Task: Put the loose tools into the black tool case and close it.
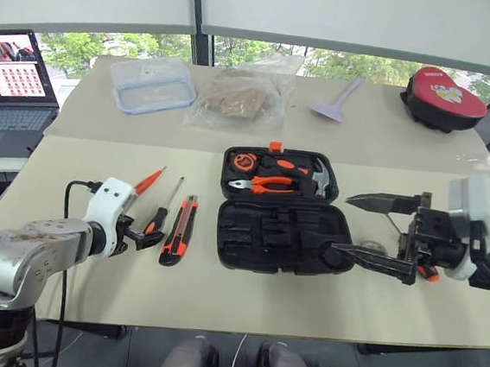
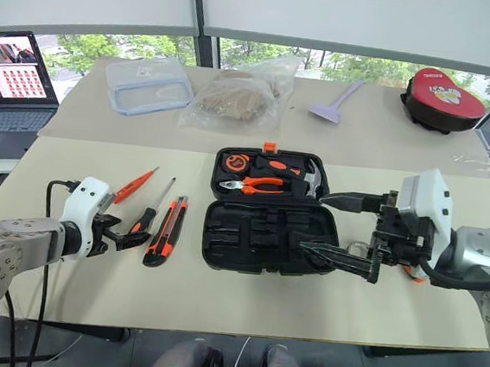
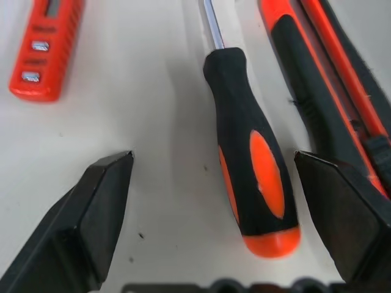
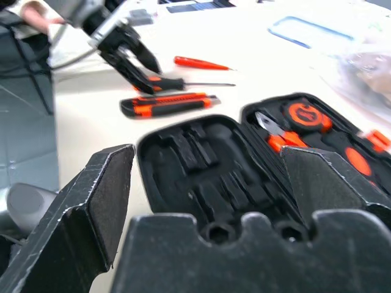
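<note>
Left wrist view: black-handled screwdriver (image 3: 253, 183) lies between the wide-spread fingers of the left gripper (image 1: 140, 238), butt end toward the wrist, shaft running away along the fingers' line. Nothing is gripped. Utility knife (image 1: 179, 230) lies parallel just beside it on the case side; small all-orange screwdriver (image 1: 149, 180) sits on the far side, slightly apart. All three point away from the robot, roughly parallel. Left arm is clearly the nearer one for these, and the handle looks ready for a pinch across it.

Right gripper (image 1: 360, 229) hangs over the right edge of the black tool case (image 1: 279, 234), jaws wide, empty, pointing toward the robot's left. Something round and grey sits on the table behind its fingers, probably the tape roll (image 1: 369, 245), but it's partly hidden.

Case lies open and flat: far half holds pliers (image 1: 262, 183), hammer (image 1: 319, 175) and tape measure (image 1: 245, 160); near half's moulded slots are empty.
</note>
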Available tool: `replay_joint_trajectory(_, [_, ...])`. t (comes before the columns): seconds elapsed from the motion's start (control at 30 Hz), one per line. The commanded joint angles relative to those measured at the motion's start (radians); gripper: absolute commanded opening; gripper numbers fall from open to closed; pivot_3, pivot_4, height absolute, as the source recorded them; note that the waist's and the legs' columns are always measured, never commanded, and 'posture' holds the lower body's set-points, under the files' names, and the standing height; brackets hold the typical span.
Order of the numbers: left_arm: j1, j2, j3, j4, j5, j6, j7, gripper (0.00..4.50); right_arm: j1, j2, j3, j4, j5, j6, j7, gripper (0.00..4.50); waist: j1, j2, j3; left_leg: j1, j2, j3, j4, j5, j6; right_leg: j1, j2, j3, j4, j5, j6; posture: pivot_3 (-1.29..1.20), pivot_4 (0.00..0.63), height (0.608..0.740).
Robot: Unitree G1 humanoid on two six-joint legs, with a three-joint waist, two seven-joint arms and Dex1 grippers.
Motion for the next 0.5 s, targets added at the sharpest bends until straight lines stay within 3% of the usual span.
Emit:
replay_joint_trajectory(0.03, [0.018,-0.010,-0.057,0.032,0.046,-0.048,-0.001,3.74,-0.045,0.004,0.018,-0.010,0.016,0.005,-0.013,4.50,0.002,0.000,0.000,0.000,0.000,0.000,0.000,0.000,0.000,0.000,0.000,0.000,0.000,0.000,0.000,0.00,0.150,0.728])
replay_joint_trajectory(0.27, [-0.023,-0.011,-0.054,0.080,0.101,-0.101,0.005,1.08,-0.053,0.008,0.037,0.000,0.003,0.000,-0.027,4.50,0.012,0.000,0.000,0.001,0.000,0.000,0.000,0.000,-0.001,0.000,-0.001,0.000,0.001,0.000,0.000,0.00,0.150,0.728])
replay_joint_trajectory(0.3, [-0.072,-0.006,-0.057,0.079,0.100,-0.125,-0.011,0.88,-0.041,0.004,0.030,0.001,-0.001,-0.001,-0.026,4.50,0.015,0.000,0.000,0.002,0.000,0.000,0.000,0.000,-0.001,0.000,-0.001,0.000,0.001,0.000,0.000,0.00,0.150,0.728])
replay_joint_trajectory(0.4, [-0.214,0.004,-0.095,0.087,0.097,-0.242,-0.101,0.88,-0.003,-0.008,0.005,0.007,-0.013,0.000,-0.022,4.50,0.020,-0.002,0.001,-0.003,0.000,-0.001,0.002,0.001,-0.001,-0.002,-0.001,-0.002,0.002,0.001,-0.002,0.00,0.150,0.728])
replay_joint_trajectory(0.5, [-0.348,0.026,-0.232,0.093,0.126,-0.407,-0.284,0.88,0.044,-0.020,-0.032,0.028,-0.030,0.004,-0.021,4.50,0.026,-0.004,0.002,-0.007,0.000,-0.003,0.006,0.001,-0.001,-0.003,-0.001,-0.005,0.002,0.002,-0.001,0.00,0.150,0.728])
